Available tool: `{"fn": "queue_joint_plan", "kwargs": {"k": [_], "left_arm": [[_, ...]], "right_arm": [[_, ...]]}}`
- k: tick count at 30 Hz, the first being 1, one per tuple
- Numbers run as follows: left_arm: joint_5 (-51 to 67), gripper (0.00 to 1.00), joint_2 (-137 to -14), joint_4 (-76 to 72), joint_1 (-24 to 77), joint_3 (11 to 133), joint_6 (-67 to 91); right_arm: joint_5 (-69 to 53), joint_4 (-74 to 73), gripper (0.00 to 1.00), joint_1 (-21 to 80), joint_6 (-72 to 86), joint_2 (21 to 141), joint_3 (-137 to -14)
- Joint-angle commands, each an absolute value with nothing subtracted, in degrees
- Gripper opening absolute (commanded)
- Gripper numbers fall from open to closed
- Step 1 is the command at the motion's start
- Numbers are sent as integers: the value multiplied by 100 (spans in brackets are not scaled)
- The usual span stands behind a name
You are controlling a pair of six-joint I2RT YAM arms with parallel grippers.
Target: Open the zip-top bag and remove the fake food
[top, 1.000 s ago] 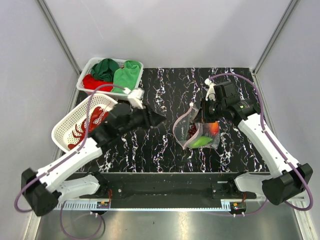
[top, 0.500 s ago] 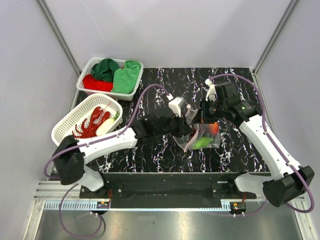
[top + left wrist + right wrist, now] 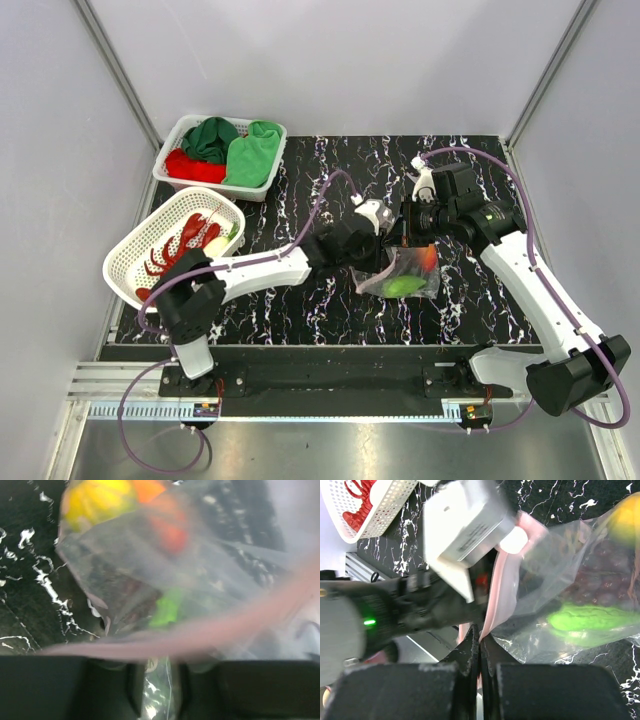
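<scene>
zip-top bag [image 3: 405,272]: centre-right on the table [image 3: 300,300], mostly flat, mouth side lifted toward the middle; clear thin film, floppy, no stiffness of its own; likely light and slippery, prone to slump and fold when pulled; pink zip strip [image 3: 502,597] the only firm part, so best taken there, one lip per side, then drawn apart; better not to grip the film body, likely to slide or stretch.
fake food inside: green vegetable [image 3: 587,622], dark grapes [image 3: 612,580], yellow fruit [image 3: 95,500], orange-red piece [image 3: 170,527]; small hard plastic by the look, loose in the pouch, probably free to roll once opened.
right fingers [image 3: 480,642]: pressed together on the edge of the pink strip, holding that lip up.
left fingers [image 3: 385,250]: right at the mouth, opposite the right ones; narrow gap, clear film between them in the wrist view; cannot tell whether clamped or only straddling.
mouth apparently partly parted; full opening not confirmable.
further out: red lobster [image 3: 185,245] in the white basket [image 3: 125,270] at left, well apart from the bag; second basket [image 3: 172,165] behind it, with green and red cloths [image 3: 240,150].
</scene>
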State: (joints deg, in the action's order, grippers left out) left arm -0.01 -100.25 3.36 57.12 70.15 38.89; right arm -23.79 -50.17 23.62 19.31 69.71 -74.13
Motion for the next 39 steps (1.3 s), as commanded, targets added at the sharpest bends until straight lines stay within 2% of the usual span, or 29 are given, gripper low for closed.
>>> {"fn": "queue_joint_plan", "kwargs": {"k": [1,3,9,12,18,24,27,28,30,31,33,34,37,39], "left_arm": [[-518,46,-10230,79,5739,7321,4078],[-729,53,-10318,18,5757,7321,4210],[-1107,57,-10678,18,5792,7523,4447],[-1388,63,-10889,167,5810,7646,4763],[-1424,59,-11399,237,5827,7848,5168],[-1503,63,-11680,246,5836,7822,5396],[-1529,56,-11707,255,5836,7892,5414],[-1564,47,-11698,272,5836,7884,5458],[-1573,38,-11681,272,5827,7875,5493],[-1565,31,-11672,255,5827,7849,5467],[-1486,26,-11637,255,5827,7840,5406],[-1442,20,-11576,272,5827,7822,5362],[-1398,12,-11357,307,5827,7761,5160],[-1362,11,-11189,299,5827,7673,4993]], "right_arm": [[-2654,-4720,0,2347,1978,6812,-7647],[-2663,-4720,0,2347,1986,6794,-7638],[-2681,-4746,0,2347,2013,6759,-7629],[-2681,-4746,0,2347,2004,6741,-7629],[-2681,-4746,0,2347,1986,6715,-7506],[-2637,-4737,0,2347,1942,6671,-7366],[-2610,-4720,0,2347,1942,6645,-7260],[-2602,-4728,0,2347,1942,6653,-7242],[-2558,-4720,0,2347,1934,6636,-7199],[-2540,-4711,0,2347,1925,6636,-7181],[-2435,-4729,0,2347,1898,6601,-7154],[-2391,-4737,0,2347,1872,6609,-7146],[-2233,-4737,0,2347,1837,6636,-7119],[-2075,-4737,0,2347,1802,6662,-7084]]}}
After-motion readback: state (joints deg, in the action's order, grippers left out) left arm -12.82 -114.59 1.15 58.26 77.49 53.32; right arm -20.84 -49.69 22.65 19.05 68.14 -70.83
